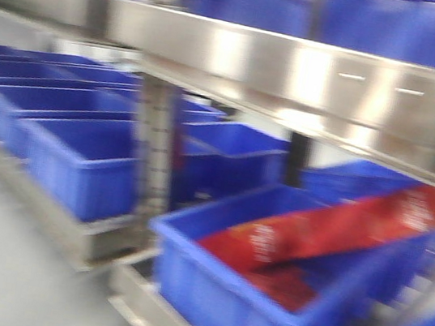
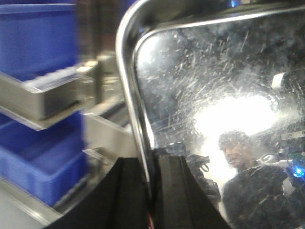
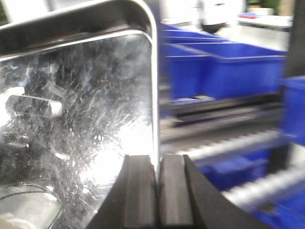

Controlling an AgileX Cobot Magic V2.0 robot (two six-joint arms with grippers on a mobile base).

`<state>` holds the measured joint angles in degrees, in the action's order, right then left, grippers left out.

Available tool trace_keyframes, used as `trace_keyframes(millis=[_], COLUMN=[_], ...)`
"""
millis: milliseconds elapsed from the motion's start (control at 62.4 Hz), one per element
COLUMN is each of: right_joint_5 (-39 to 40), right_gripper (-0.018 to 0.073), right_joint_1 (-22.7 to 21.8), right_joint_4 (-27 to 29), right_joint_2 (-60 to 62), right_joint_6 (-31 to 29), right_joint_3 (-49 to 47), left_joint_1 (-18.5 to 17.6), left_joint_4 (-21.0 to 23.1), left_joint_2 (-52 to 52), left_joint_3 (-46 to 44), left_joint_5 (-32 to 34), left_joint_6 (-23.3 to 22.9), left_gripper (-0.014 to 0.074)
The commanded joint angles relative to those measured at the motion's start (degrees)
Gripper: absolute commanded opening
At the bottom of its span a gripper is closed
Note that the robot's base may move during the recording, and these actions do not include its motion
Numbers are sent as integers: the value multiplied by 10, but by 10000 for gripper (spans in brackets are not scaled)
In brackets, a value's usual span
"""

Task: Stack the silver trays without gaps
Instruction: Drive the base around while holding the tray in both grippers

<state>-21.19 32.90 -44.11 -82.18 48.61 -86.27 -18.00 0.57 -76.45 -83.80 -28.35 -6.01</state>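
Silver tray point(image 2: 214, 95) rims look pinched inside left claw point(image 2: 150, 164), right claw point(image 3: 156, 163).

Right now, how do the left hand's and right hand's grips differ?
The left hand pinches a silver tray by the rim, tray spreading rightward in view; at the right hand a tray spreads leftward. The left one mirrors a person; the right one does not. Both hands are shut on rims.

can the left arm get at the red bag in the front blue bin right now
Probably not: the left gripper is shut on the rim of the silver tray, so it has no free grip. The red bag lies uncovered in the blue bin, but the steel shelf rail runs above it.
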Motion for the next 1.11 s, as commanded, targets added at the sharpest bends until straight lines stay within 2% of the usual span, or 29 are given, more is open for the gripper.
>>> trace_keyframes(millis=[0,1090], right_joint_5=[54,54], right_gripper=[-80,-80], right_joint_1=[2,2], right_joint_4=[-6,-6], right_joint_2=[5,5], right_joint_6=[-1,-1], right_joint_3=[-5,-5], left_joint_1=[-5,-5], left_joint_4=[6,6], left_joint_2=[5,5], left_joint_3=[-4,-4], left_joint_5=[9,9], left_joint_6=[11,11], left_gripper=[-8,-8])
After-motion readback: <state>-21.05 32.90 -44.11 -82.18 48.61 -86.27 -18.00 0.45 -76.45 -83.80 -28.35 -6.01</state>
